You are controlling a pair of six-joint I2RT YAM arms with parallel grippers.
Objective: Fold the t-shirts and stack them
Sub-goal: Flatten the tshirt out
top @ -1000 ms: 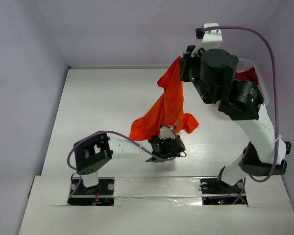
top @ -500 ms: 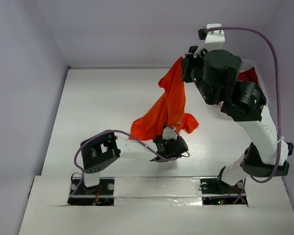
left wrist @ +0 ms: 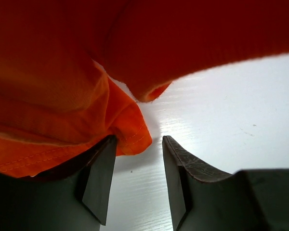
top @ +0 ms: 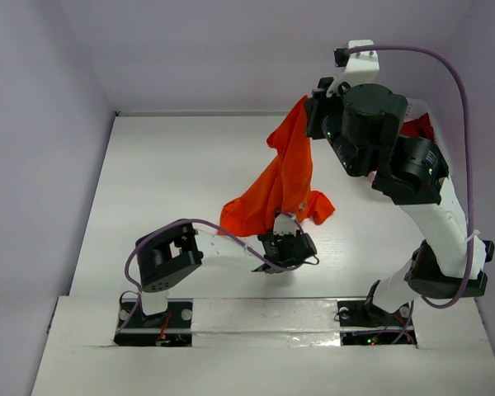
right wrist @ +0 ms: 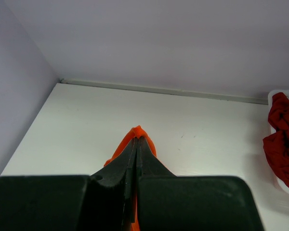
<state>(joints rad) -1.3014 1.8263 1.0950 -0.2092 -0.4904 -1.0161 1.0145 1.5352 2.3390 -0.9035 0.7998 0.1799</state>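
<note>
Top external view has the orange t-shirt (top: 282, 177) hanging up in the air, pinched at its top end by the right jaws, which sit high over the far right part of the desk (top: 165, 190). From there the cloth drapes down and toward the near side, and its lower end is bunched on the desk roughly in the middle, with one flap sticking out to the right. Right wrist view backs this up: the right jaws are pressed fully together with a little tongue of orange cloth poking out past the tips, so they've definitely got hold of the shirt. The left jaws are down low at the shirt's bottom edge, close to the desk surface. In the left wrist view they're partway open, with bare desk showing in the gap. A stitched hem corner of the shirt sits against the inner side of the finger on the picture's left (left wrist: 98, 178). The other finger (left wrist: 176, 178) looks clear of the cloth, so nothing's clamped there as far as I can see. Over at the far right, the dark red t-shirts (right wrist: 282, 144) are heaped in the white basket (right wrist: 285, 94), well apart from the orange one.
</note>
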